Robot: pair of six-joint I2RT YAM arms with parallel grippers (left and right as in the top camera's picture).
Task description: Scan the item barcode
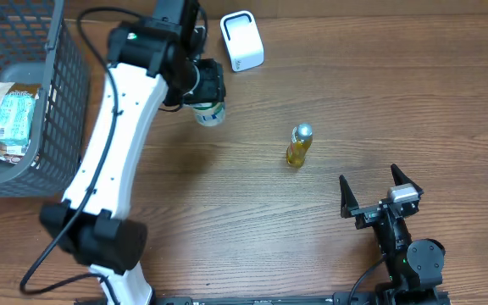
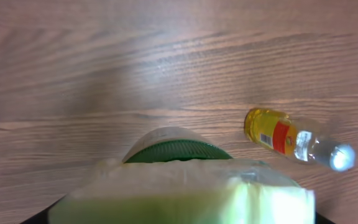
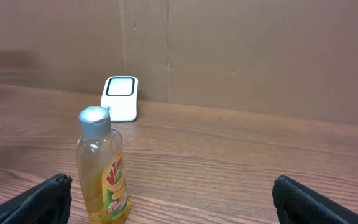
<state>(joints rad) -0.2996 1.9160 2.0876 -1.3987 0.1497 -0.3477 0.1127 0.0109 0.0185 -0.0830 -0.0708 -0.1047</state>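
The green-lidded tub (image 1: 210, 113), grasped by the left jaws, should be turned barcode-first toward the white scanner (image 1: 241, 41) at upper centre and held steady; the right jaws are released.

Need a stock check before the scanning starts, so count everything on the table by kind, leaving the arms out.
Barcode scanner: 1
Yellow-liquid bottle: 1
Green-lidded container: 1
Mesh basket: 1
Packets in the basket: at least 2, partly hidden
Total: at least 6
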